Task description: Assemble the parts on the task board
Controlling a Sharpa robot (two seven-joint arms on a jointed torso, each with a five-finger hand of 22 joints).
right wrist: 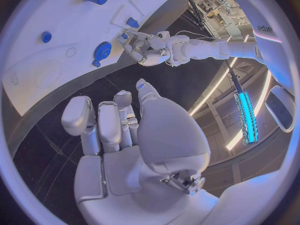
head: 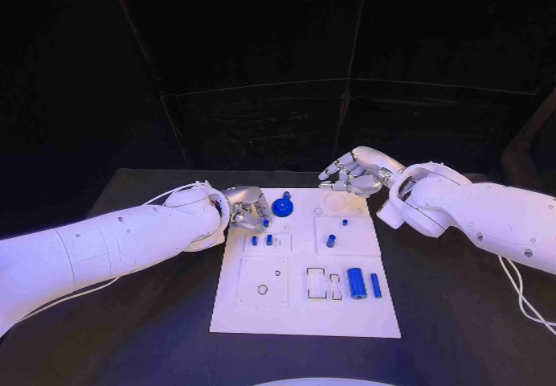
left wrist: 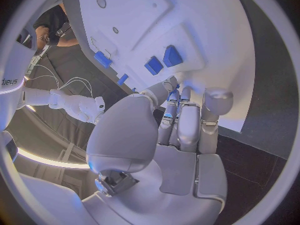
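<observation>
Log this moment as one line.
left hand: over task board, far-left edge, grip unclear | right hand: beyond far edge, holding nothing | blue cylinders: lying loose

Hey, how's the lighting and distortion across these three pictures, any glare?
Head view: dark surroundings, task board brightly lit, edges straight. Left wrist view: fisheye bends the board's edges around the left hand. Right wrist view: bright light strips glare beside the right hand.

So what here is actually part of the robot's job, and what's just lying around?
Part of the job:
- white task board
- round blue part
- small blue pegs
- blue cylinder
- left hand, at the board's edge
- right hand, beyond the board

Just there:
- black table
- white cable
</observation>
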